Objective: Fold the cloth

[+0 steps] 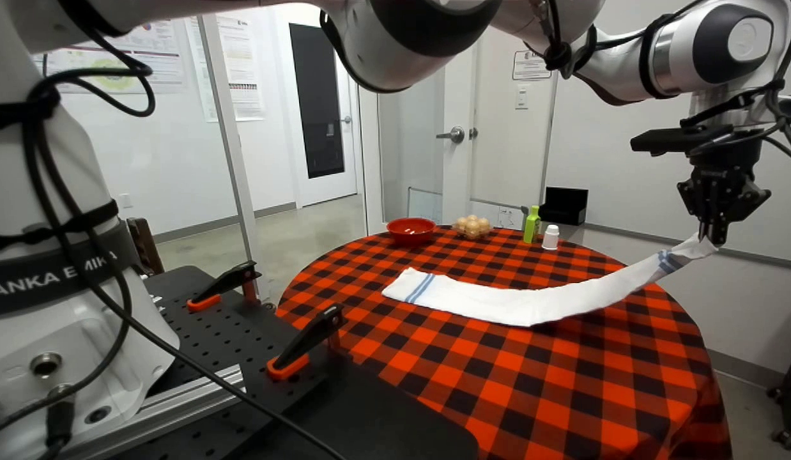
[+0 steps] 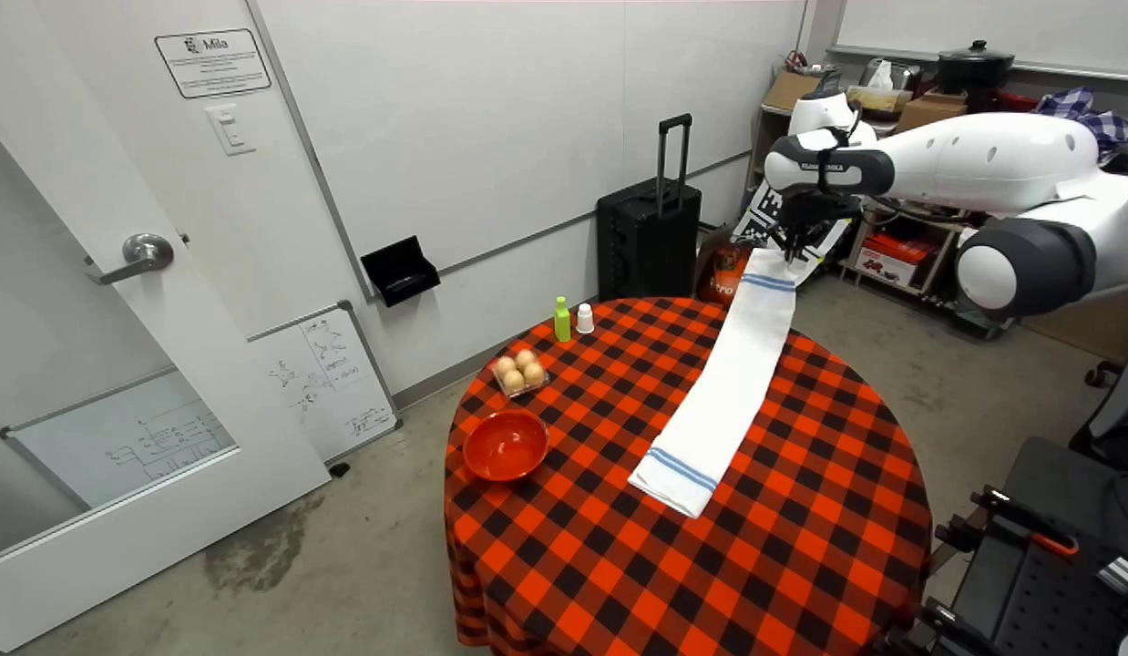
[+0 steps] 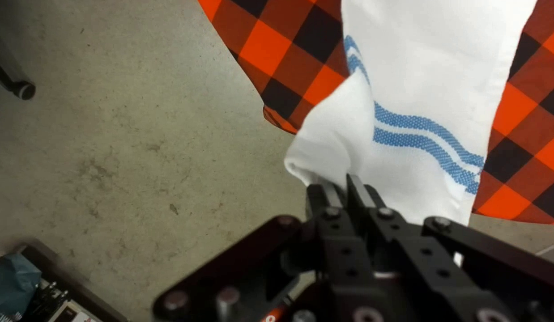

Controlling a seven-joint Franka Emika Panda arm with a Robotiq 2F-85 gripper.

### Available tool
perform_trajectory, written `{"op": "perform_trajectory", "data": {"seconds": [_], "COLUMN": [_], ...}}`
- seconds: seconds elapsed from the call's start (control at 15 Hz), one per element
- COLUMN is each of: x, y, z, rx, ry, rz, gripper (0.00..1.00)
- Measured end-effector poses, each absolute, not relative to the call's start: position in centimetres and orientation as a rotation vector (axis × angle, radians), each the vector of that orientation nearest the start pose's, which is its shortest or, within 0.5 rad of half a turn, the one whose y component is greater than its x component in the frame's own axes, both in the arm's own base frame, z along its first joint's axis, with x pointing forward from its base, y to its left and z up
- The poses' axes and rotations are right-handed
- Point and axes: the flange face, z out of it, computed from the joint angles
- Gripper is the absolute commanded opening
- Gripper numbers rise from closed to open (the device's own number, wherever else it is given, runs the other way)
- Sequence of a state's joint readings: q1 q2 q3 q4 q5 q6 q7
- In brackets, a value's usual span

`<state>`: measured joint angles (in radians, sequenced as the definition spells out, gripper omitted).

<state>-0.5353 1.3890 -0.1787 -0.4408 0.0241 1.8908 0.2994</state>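
Long white cloth (image 2: 730,383), blue-striped ends: one flat on tablecloth (image 2: 783,510), other raised.

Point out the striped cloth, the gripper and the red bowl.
Striped cloth (image 2: 740,375), in an exterior view: its white middle stretch.
Gripper (image 3: 341,186), in the wrist view: midway between its fingertips.
Red bowl (image 2: 505,447), in an exterior view: its inner surface.

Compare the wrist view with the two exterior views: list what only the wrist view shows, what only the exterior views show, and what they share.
Only the wrist view: the woven texture of the blue stripes and, clearly, the curled flap at the gripper.

Only the exterior views: the red bowl, eggs, green bottle, white bottle and the robot's white arm.

Shared: the cloth, one striped end pinched in the gripper, and the checkered tablecloth.
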Motion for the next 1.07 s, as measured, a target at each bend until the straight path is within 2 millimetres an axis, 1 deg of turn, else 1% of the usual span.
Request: {"op": "perform_trajectory", "data": {"seconds": [0.2, 0.33, 0.47, 0.87, 1.07], "x": [67.5, 67.7, 67.8, 68.1, 68.1], "y": [-46.1, -46.4, -46.8, -47.5, -47.6], "z": [21.1, 22.7, 24.6, 31.3, 33.8], "rx": [-2.999, -3.002, -3.007, -3.0, -2.999], "ry": [1.417, 1.44, 1.466, 1.541, 1.568], "rz": [-0.134, -0.183, -0.241, -0.413, -0.468], "gripper": [0.02, 0.02, 0.02, 0.02, 0.02]}}
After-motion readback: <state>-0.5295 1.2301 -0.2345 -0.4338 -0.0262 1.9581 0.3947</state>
